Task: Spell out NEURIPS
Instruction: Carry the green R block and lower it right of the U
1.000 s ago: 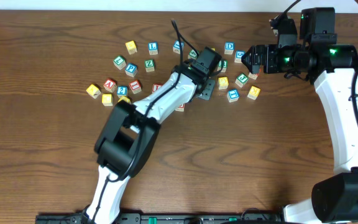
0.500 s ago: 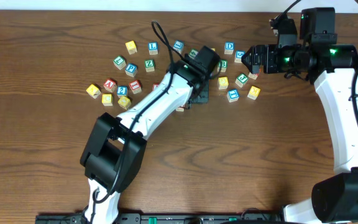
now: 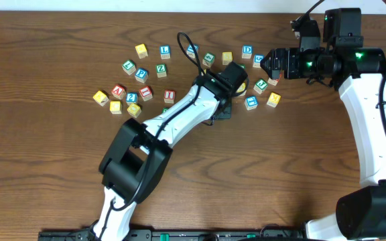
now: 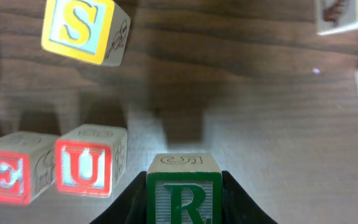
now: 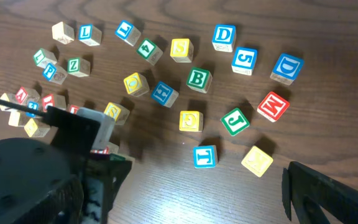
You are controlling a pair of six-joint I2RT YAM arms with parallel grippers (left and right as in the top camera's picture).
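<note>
My left gripper (image 3: 222,107) is shut on a green R cube (image 4: 183,194) and holds it low over the table, right of a red U cube (image 4: 83,165) and a red E cube (image 4: 5,178) that stand side by side. A yellow-framed S cube (image 4: 79,25) lies beyond them. In the overhead view a red I cube (image 3: 169,96) and a P cube (image 3: 141,73) sit left of the arm. My right gripper (image 3: 271,64) is open and empty, hovering over the right cluster of cubes.
Several other cubes lie scattered along the back of the table: green B (image 5: 199,79), blue D (image 5: 224,36), red M (image 5: 272,106), green J (image 5: 235,121), blue T (image 5: 205,156), a yellow one (image 5: 257,160). The left arm (image 5: 42,180) fills the lower left of the right wrist view.
My left arm has swung its elbow and carried the R cube a little toward the front of the table. The right arm has not moved.
</note>
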